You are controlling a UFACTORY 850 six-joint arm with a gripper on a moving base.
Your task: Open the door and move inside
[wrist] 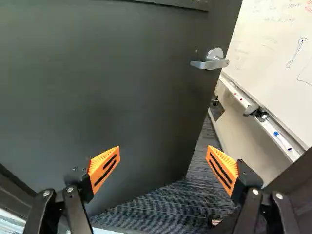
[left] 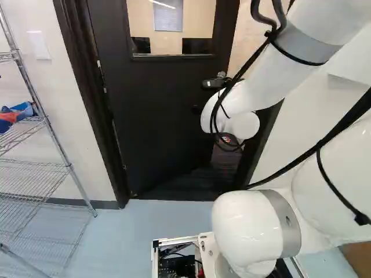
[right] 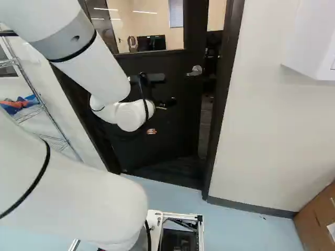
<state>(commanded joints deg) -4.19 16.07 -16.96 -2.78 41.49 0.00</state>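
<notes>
In the right base view my gripper (right: 152, 131) shows only as a small orange patch beyond the white wrist, mostly hidden against the dark door (right: 180, 123). The wrist view has the gripper (wrist: 164, 168) with its orange-padded fingers wide apart, nothing between them. Ahead of it the black door (wrist: 112, 87) stands ajar, swung away from the base, a gap showing beside its free edge. A silver lever handle (wrist: 213, 60) sits near that edge, ahead of the fingers and untouched. In the left base view the arm partly covers the door (left: 156, 116).
Dark door frame posts (right: 222, 104) stand at both sides of the opening. A wire shelf (left: 35, 168) is left of the doorway, a cardboard box (right: 316, 217) at the right. Past the door are dark ribbed flooring (wrist: 170, 207) and a whiteboard (wrist: 278, 53) with a marker tray.
</notes>
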